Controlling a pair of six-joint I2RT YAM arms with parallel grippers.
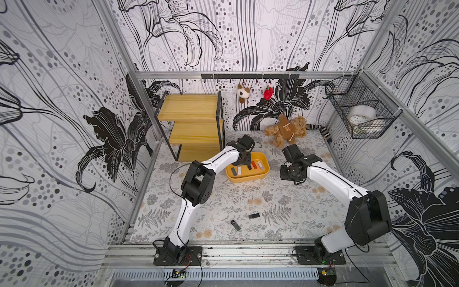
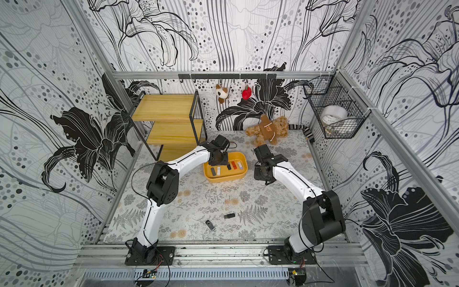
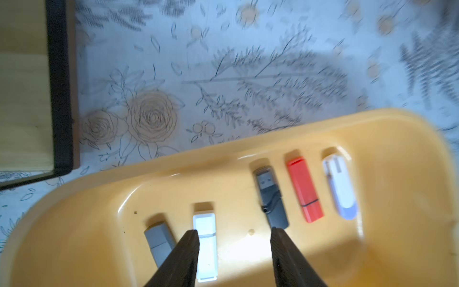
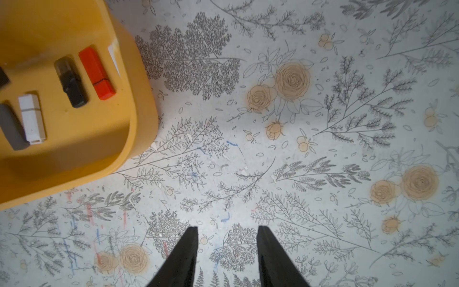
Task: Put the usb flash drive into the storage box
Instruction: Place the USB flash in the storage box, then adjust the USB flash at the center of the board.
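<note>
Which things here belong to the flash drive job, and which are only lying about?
Job: storage box; five flash drives inside it; swivel flash drive and black flash drive on the table; left end effector, open over the box.
Lying about: teddy bear; wooden shelf; wire basket with tape roll; plush dog; red hanging toy.

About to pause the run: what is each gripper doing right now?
Left gripper: open, empty, above the storage box.
Right gripper: open, empty, above the table.

Storage box (image 3: pixel 387 139) glossy yellow plastic (smooth); shelf (image 1: pixel 191 106) wood, matt; basket (image 1: pixel 360 109) black wire mesh.
</note>
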